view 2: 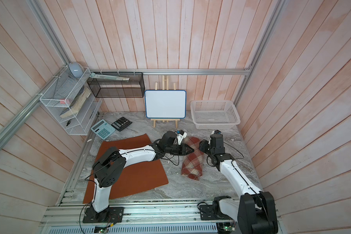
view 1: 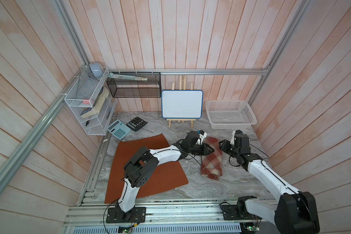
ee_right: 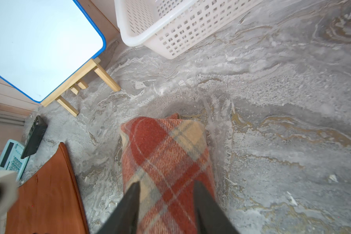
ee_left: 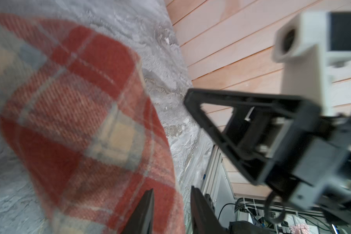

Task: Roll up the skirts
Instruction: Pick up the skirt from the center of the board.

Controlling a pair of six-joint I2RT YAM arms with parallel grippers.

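- Marble-patterned table (view 1: pixel 201 188): one, carrying everything below.
- Rust-orange skirt (view 1: pixel 160 172): spread flat on the left half of the table, partly under the left arm, not yet rolled. Looks thin, light and limp. Likely to wrinkle or slide on the smooth top rather than curl. Best taken at a hem corner on each side and turned over evenly.
- White lattice basket (view 1: pixel 231 124): one, in the far right corner, nothing visible inside.
- Whiteboard (view 1: pixel 182 104) on a small wooden easel: one, against the back wall, well apart from both skirts.
- Plaid skirt (view 1: pixel 212 164): already a loose roll, lying on the table right of centre, between the two claws. Looks woolly, thick and springy. Probably apt to unwind once released, yet grippy enough to keep its layers together. Two skirts in all: one rolled, one flat.
- Calculators: two, light-blue (view 1: pixel 119 128) and black (view 1: pixel 136 123), side by side at the far left, just beyond the orange skirt's far edge.
- Claws: two. Left claw (ee_left: pixel 171 189) at the roll's left flank, fingers parted, nothing pinched, judging by the wrist view. Right claw (ee_right: pixel 166 186) above the roll near its right flank, fingers spread over the cloth, not clamped on it.
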